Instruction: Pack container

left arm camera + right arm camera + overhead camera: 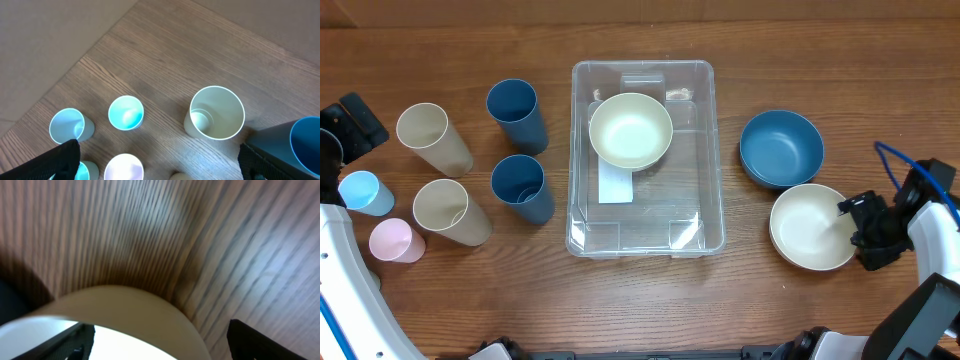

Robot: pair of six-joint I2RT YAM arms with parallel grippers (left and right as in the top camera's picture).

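Container [698, 180] holding cream bowl [631, 130], overhead only; left gripper [160, 160] and right gripper [160, 337] released.

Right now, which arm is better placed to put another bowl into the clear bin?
Right. The right gripper is at the rim of the cream bowl on the table; the left gripper sits far off by the cups.

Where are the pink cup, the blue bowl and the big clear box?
pink cup [396, 241], overhead view, inside its open mouth.
blue bowl [781, 148], overhead view, its inner bottom.
clear container [665, 195], overhead view, bare floor beside the label.
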